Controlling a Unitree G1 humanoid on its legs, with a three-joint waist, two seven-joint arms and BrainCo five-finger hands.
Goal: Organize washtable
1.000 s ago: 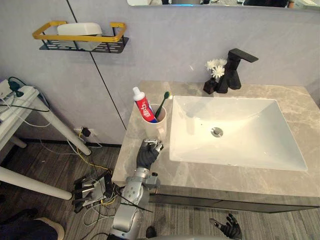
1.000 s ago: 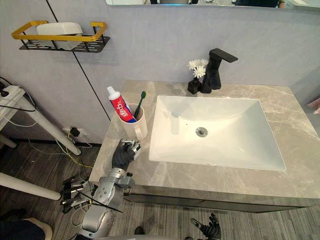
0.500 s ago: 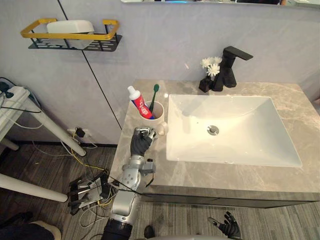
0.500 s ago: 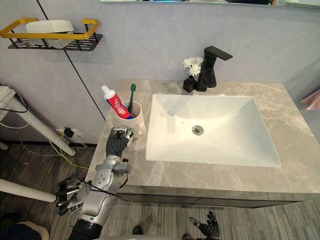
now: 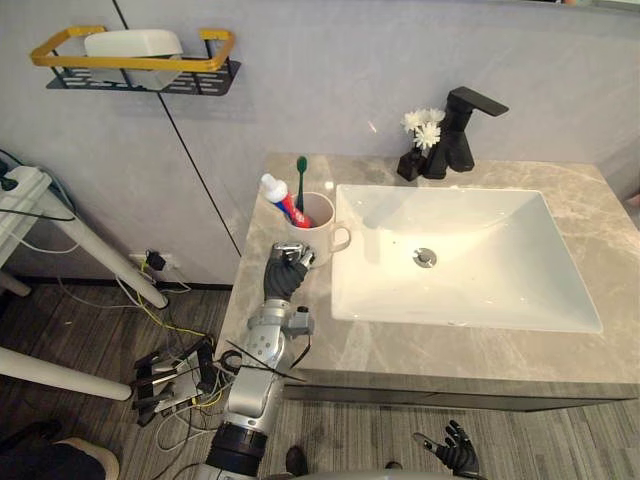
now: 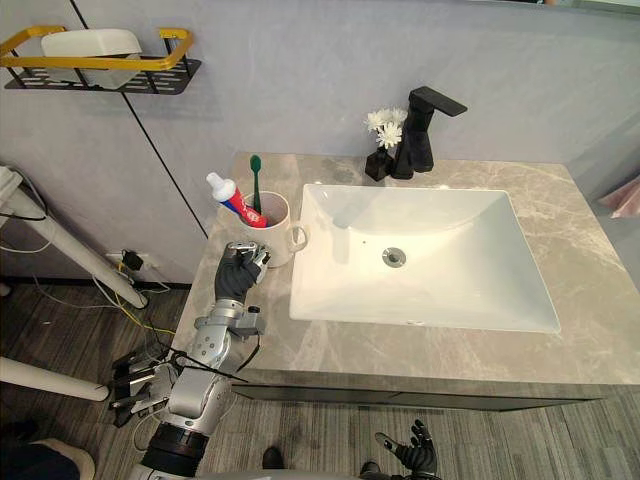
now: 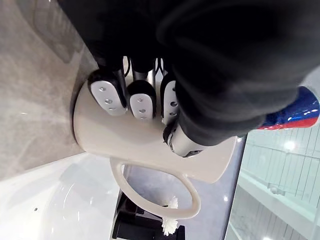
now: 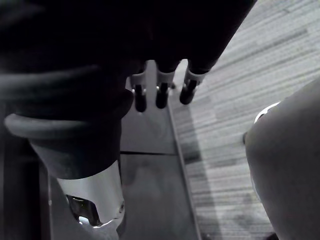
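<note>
A bathroom washstand, apparently set up in a test room; a grey stone worktop (image 5: pixel 470 348) carries a white rectangular sink (image 5: pixel 480 300) with a black tap (image 5: pixel 461 132) and white flowers (image 5: pixel 424 122) behind it; a mug (image 5: pixel 318 236) holds a toothbrush (image 5: pixel 301 176) and a toothpaste tube (image 5: pixel 279 198); a yellow-railed shelf (image 5: pixel 60 60) hangs on the wall; power strips and loose wires (image 5: pixel 165 378) lie on the wood-look floor (image 5: pixel 70 330).

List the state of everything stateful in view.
sink: empty, no water
faucet: no water running
mug: upright on counter, handle toward sink
toothpaste: capped, leaning in mug
toothbrush: standing in mug, head up
left hand: fingers curled, touching mug's side
right hand: open, below counter
</note>
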